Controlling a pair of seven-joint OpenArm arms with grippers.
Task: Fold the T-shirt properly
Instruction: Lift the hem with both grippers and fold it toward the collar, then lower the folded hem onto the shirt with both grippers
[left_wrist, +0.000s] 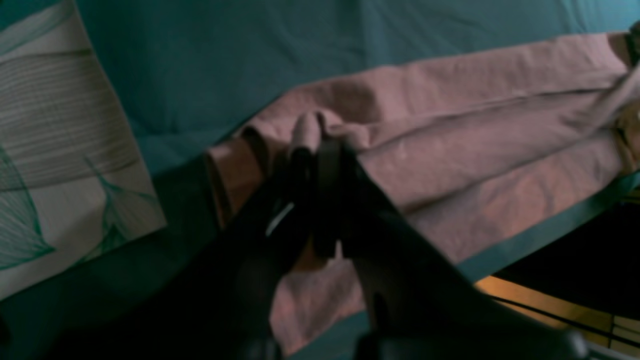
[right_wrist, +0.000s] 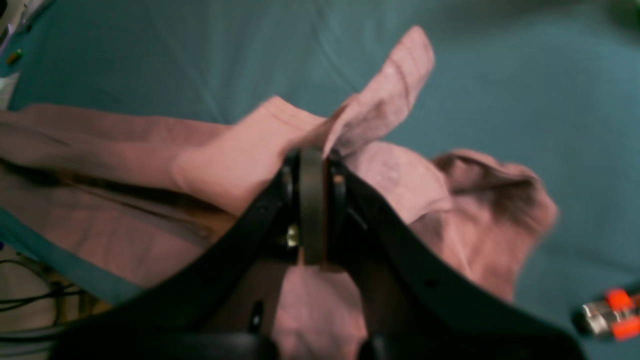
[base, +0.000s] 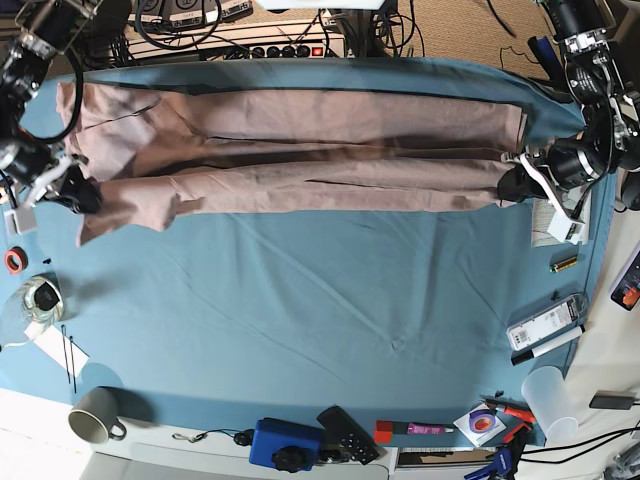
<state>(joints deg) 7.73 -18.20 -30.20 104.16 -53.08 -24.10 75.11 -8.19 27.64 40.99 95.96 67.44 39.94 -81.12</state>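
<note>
Right gripper (right_wrist: 312, 150) is clamped on the T-shirt (base: 300, 150) at its sleeve end, left gripper (left_wrist: 320, 147) pinches the hem end. Shirt lies stretched as a long band across the far side of the table cloth (base: 330, 320). First lengthwise fold looks done; crosswise folds remain.

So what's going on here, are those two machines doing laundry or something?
Close: two robot arms are folding a pink-brown T-shirt on a table covered with a teal cloth. The shirt lies stretched in a long band along the far side. The left gripper has its fingers pinched shut on one end, and the right gripper is pinched on the other end, near a sleeve. The fold is only partly done.
</note>
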